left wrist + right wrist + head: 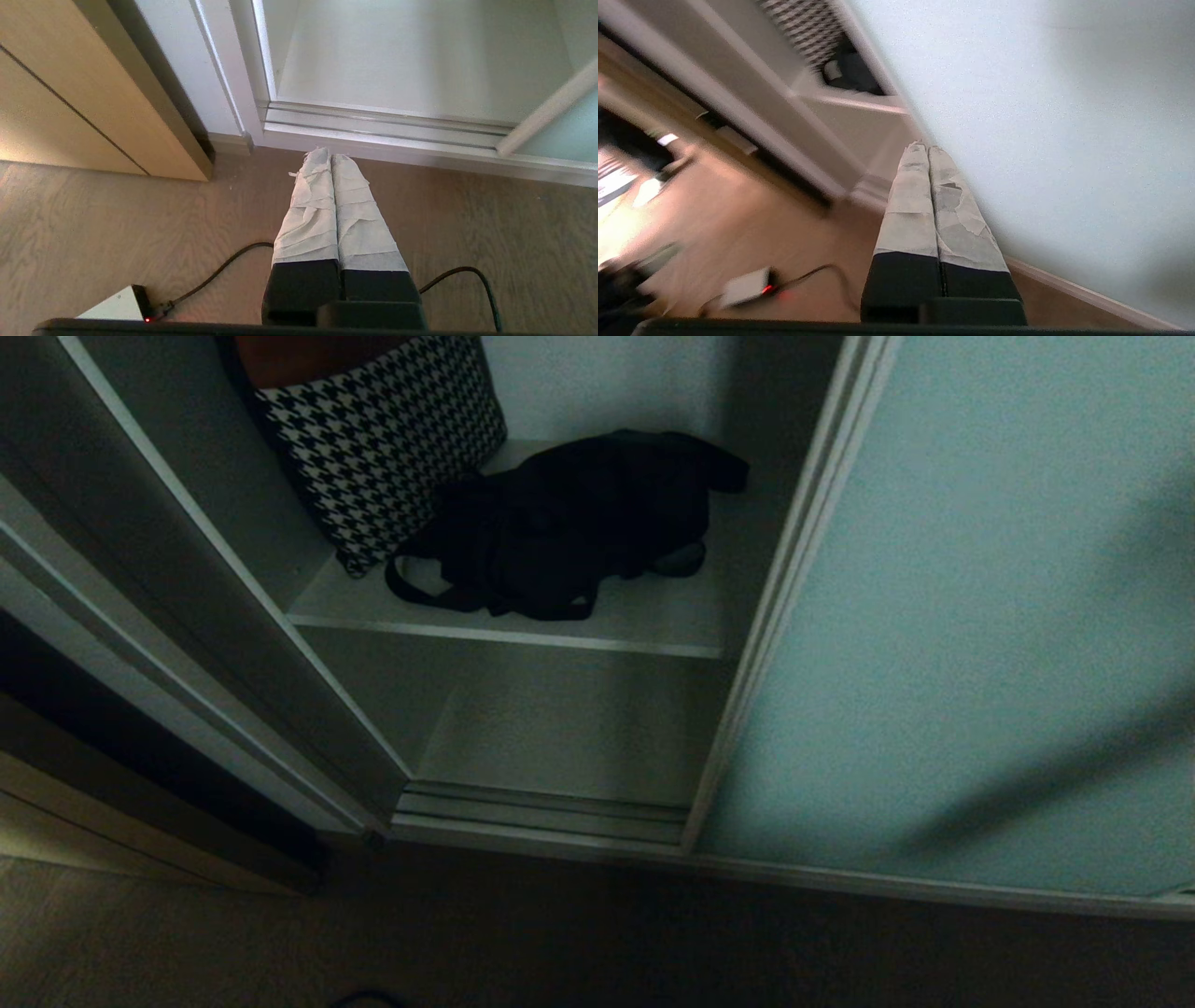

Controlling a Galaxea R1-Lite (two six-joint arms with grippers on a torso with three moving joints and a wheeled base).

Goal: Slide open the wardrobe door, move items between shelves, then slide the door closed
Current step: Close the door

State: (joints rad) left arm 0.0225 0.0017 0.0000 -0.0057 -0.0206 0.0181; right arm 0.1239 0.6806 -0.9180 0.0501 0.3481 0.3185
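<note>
Fingers of the left gripper are pressed together with nothing between them, pointing down at the wood floor in front of the wardrobe's bottom track. Right gripper is likewise closed and empty, its tips close to the sliding wardrobe door; whether they touch it cannot be determined. That door stands at the right of the opening, leaving the compartment exposed. On the upper shelf a black bag lies slumped, one strap looped toward the front edge. A houndstooth cushion leans beside it on the left, touching it. The lower shelf carries nothing visible. A beige cabinet front stands left of the wardrobe.
</note>
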